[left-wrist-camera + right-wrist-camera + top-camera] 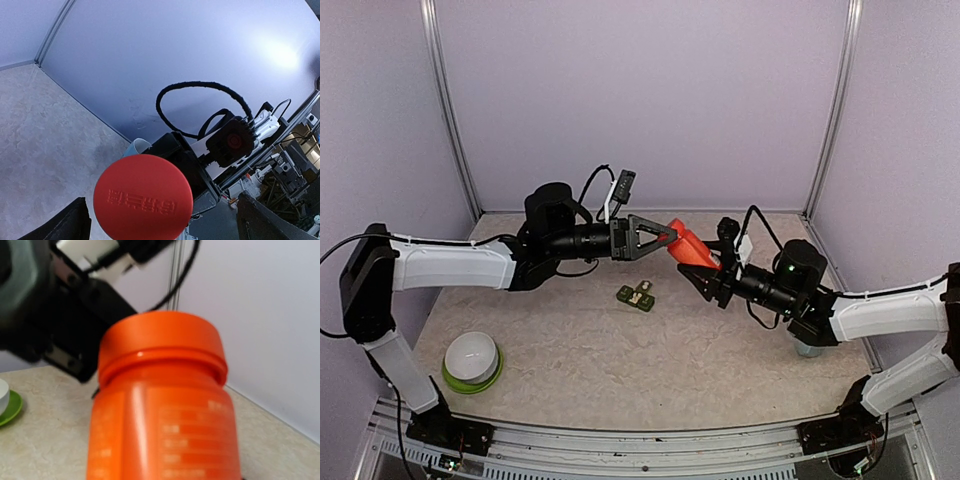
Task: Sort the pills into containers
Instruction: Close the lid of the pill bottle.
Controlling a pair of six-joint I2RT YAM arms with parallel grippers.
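Orange bottle [160,405] — containers [636,297], green dish [472,375] below.

Containers [636,296] lie on table [620,370], left of raised bottle [692,248]

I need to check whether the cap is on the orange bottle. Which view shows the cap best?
Right wrist: the cap shows large and side-on, seated on the orange bottle. Left wrist shows only its round top; top external shows it tiny.
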